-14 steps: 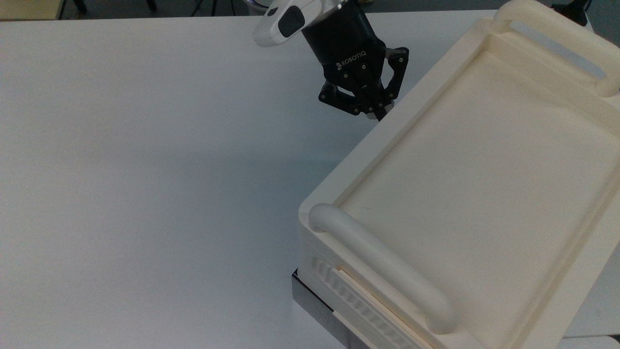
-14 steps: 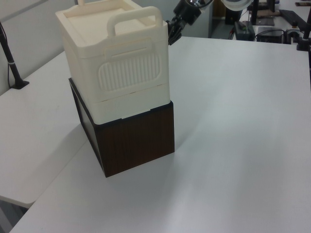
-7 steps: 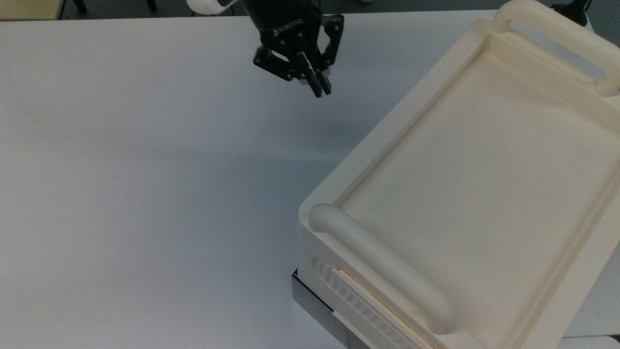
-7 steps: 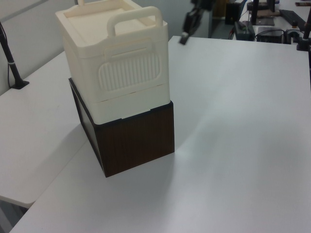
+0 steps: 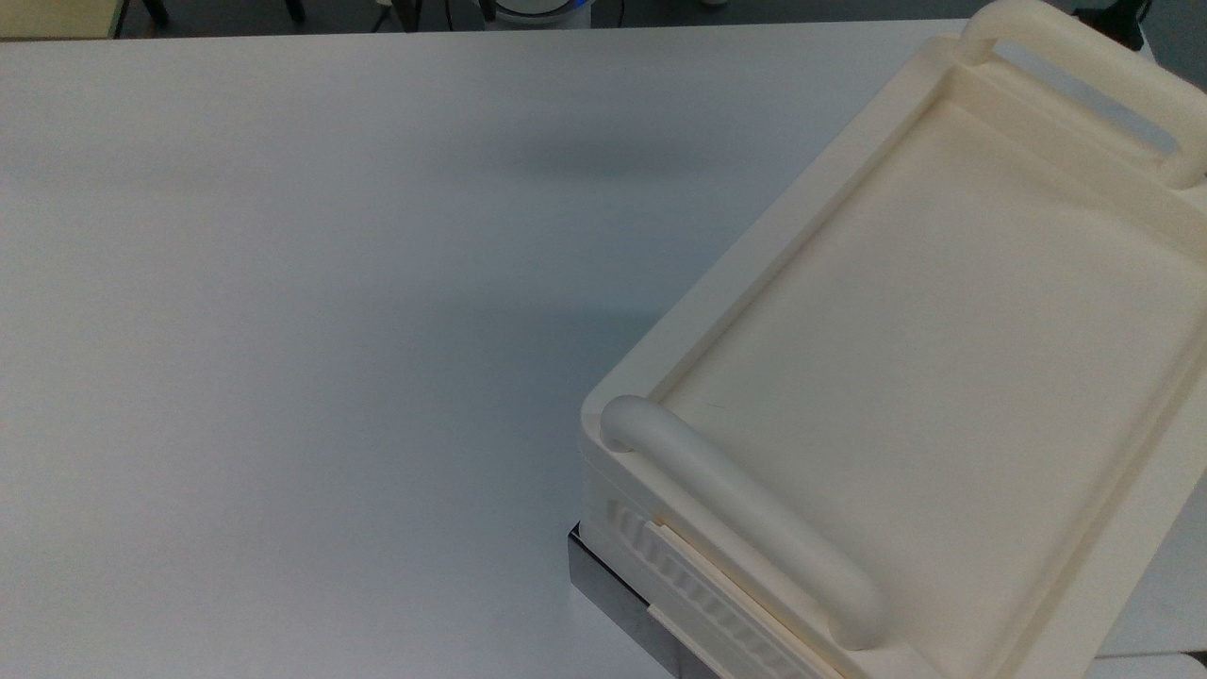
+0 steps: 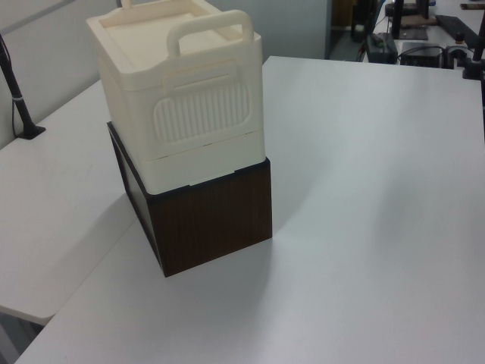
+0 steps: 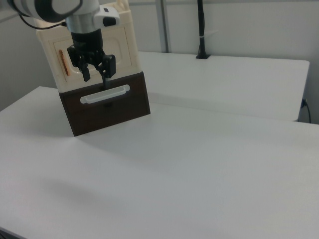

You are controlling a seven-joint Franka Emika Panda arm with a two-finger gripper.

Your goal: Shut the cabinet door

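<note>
1. Large cream-white plastic cabinet [image 5: 924, 311]: standing at the far left corner of the white worktop [image 7: 209, 164] in the right view; in the top view, at the top view's right edge of the worktop.
2. Seated on a dark brown wood-grain base [image 6: 212, 220], square to it, upright. Grey metal rim at the base corner in the top view.
3. Recessed flat top bare. One thick rounded loop handle [image 5: 745, 514] along the near end in the top view, a second [image 5: 1084, 66] along the far end.
4. Ribbed cream side panel [image 6: 201, 114] facing the camera in the left view.
5. Thin flat cream-white cabinet door [image 7: 122, 47]: on the cabinet front that faces the camera in the right view, lying flat against that front, apparently flush. Small copper-orange bar handle [image 7: 61, 59] upright near the door's end at the right view's left.
6. Pale bar pull [image 7: 104, 94] running across the brown base front, below the door.
7. Black two-finger gripper [image 7: 95, 77]: pointing downward in front of the cabinet door, its tip level with the join between cabinet and base. Contact with the door: cannot be told. Tool state, apart or together: cannot be told.
8. Black pole [image 7: 201, 30] upright on the neighbouring white table behind, well apart from the cabinet.
</note>
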